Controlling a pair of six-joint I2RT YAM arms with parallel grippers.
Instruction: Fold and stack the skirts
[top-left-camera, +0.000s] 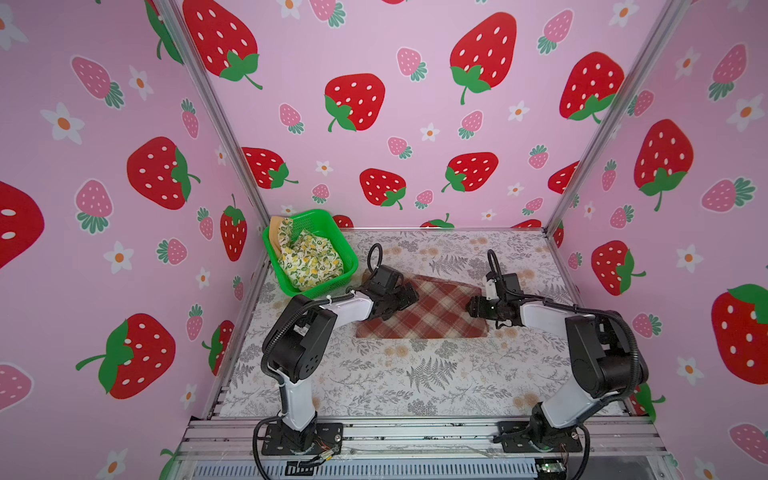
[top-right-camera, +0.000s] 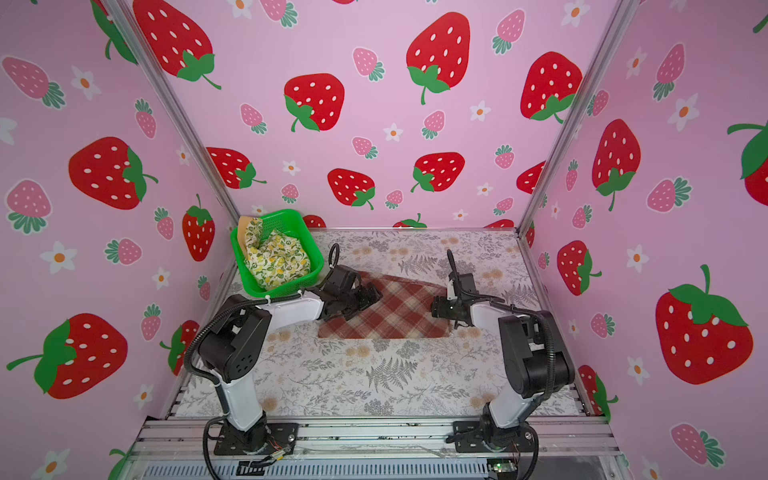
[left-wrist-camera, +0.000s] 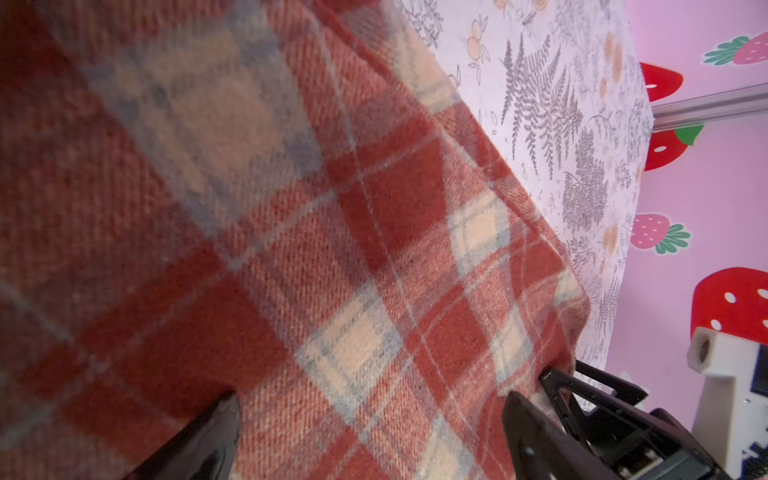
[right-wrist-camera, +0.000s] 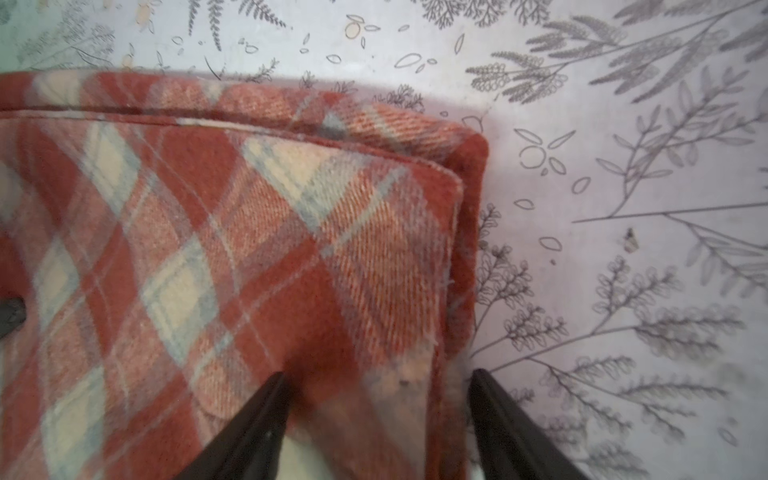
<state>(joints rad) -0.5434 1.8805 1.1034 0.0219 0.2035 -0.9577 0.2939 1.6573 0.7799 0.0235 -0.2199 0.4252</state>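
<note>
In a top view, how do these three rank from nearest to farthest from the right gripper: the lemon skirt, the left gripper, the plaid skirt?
1. The plaid skirt, mid-table; its right edge is at the right gripper.
2. The left gripper, over the skirt's left part.
3. The lemon skirt, in the green basket, far-left corner.

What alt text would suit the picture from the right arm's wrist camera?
A red-brown and cream plaid skirt lies on a fern-printed table cover, its layered corner in view. The right hand's two black fingers stand apart astride the skirt's edge, one over cloth, one over table.
</note>
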